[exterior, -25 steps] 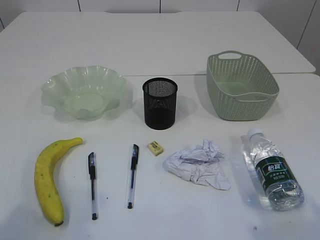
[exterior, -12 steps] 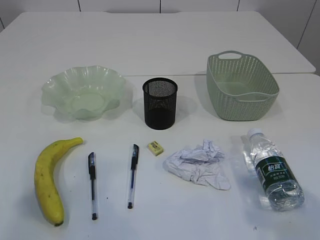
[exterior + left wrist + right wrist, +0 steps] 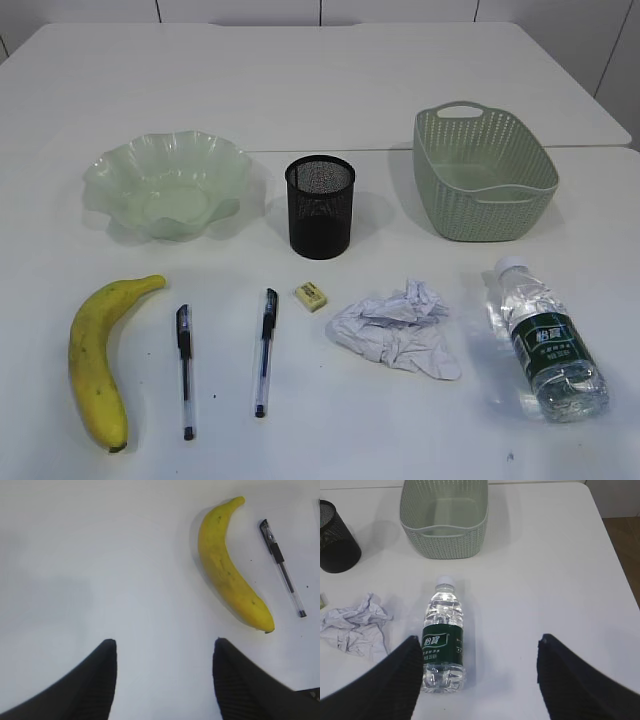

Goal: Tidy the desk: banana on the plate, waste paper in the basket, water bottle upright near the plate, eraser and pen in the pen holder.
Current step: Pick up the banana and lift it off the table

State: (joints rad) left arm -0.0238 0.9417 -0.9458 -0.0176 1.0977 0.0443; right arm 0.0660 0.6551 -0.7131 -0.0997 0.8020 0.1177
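White desk (image 3: 400, 80) is what you have under everything: plate (image 3: 167, 183), holder (image 3: 320, 206) and basket (image 3: 482, 172) in the far row, and nearer you the banana (image 3: 96, 357), two pens (image 3: 184, 368) (image 3: 264, 349), the eraser (image 3: 310, 295) just in front of the holder, the paper (image 3: 397, 328), and the bottle (image 3: 545, 340) lying on its side with its cap toward the basket. Your left gripper (image 3: 164, 680) hangs with jaws apart over bare desk, the banana off to one side and nothing held; your right gripper (image 3: 479, 677) is likewise spread and empty, well above the desk and the bottle.
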